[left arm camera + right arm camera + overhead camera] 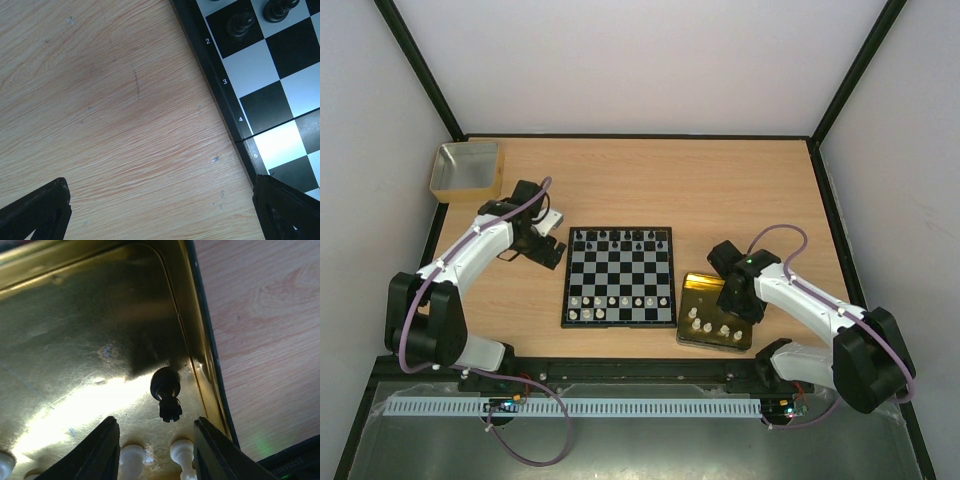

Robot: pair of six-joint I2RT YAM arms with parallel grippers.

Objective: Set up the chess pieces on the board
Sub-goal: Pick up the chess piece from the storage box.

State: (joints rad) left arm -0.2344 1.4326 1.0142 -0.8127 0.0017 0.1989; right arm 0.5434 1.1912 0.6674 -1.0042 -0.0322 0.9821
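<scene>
The board (618, 277) lies flat in the middle of the table (720, 190), between my two arms. Most of the chess pieces (612, 300) stand on it: black pieces (620, 238) across the two farthest rows, white pieces (595, 315) across the two rows nearest my bases. From my left wrist the board's black border shows small white numerals (225, 81), reading 2, 3, 4 and 5 down the side, with a fold seam between the 4 and the 5. One black figure (240, 22) stands on the dark square level with the 2. My left pincer (160, 200) is released, its fingers (35, 212) spread wide over bare wood just beside that numbered edge, grasping nothing. Just to the right of the board sits a shiny gold tray (700, 283), with spare white pieces (695, 322) standing along its near side. My right pincer (156, 426) hangs low over the tray, its fingers partly apart and nothing between them. A lone black piece (166, 390) sits on the gold floor just ahead of the fingertips, close to the tray's right rim. A yellowish box (470, 186) rests in the far left corner, well apart from the board.
</scene>
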